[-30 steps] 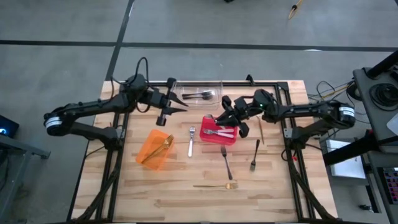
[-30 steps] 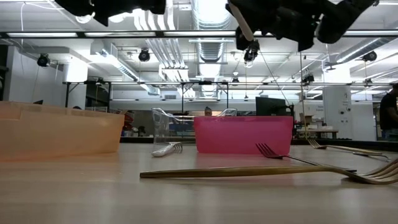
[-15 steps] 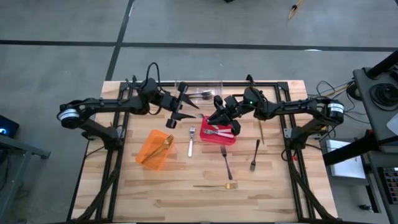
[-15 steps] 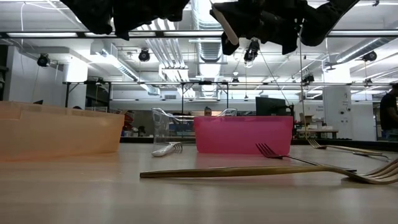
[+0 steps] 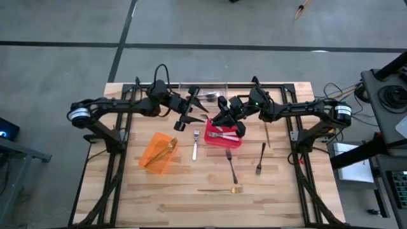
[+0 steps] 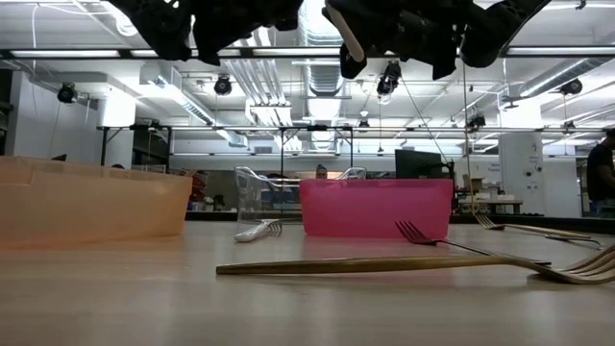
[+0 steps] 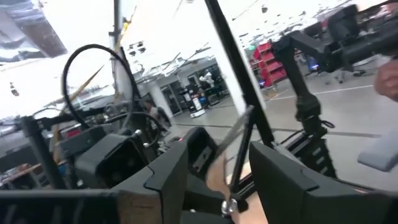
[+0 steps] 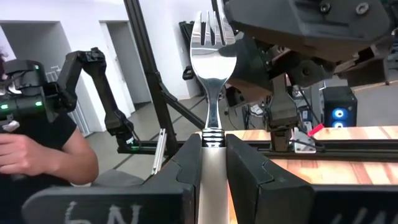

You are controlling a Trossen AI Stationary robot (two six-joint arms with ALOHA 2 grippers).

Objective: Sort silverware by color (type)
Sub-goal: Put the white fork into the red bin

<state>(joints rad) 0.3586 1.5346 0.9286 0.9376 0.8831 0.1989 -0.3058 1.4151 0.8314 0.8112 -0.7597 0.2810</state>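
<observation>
Grey concrete floor [image 5: 63,63] surrounds the wooden table [image 5: 184,200]; ceiling ducts [image 6: 279,72] run overhead.

1. The place is a robotics lab or industrial workshop hall, not a home.
2. The low view shows a high open ceiling [image 6: 317,58] with exposed ducts, pipes and hanging lamps.
3. The high view shows a bare grey concrete floor [image 5: 63,70] around a wooden worktable [image 5: 184,191] framed in black metal rails.
4. Beyond the table stand other workstations, a monitor [image 6: 418,163] and red storage bins [image 7: 264,59] on racks.
5. A person [image 8: 37,155] sits nearby holding another robot arm.
</observation>
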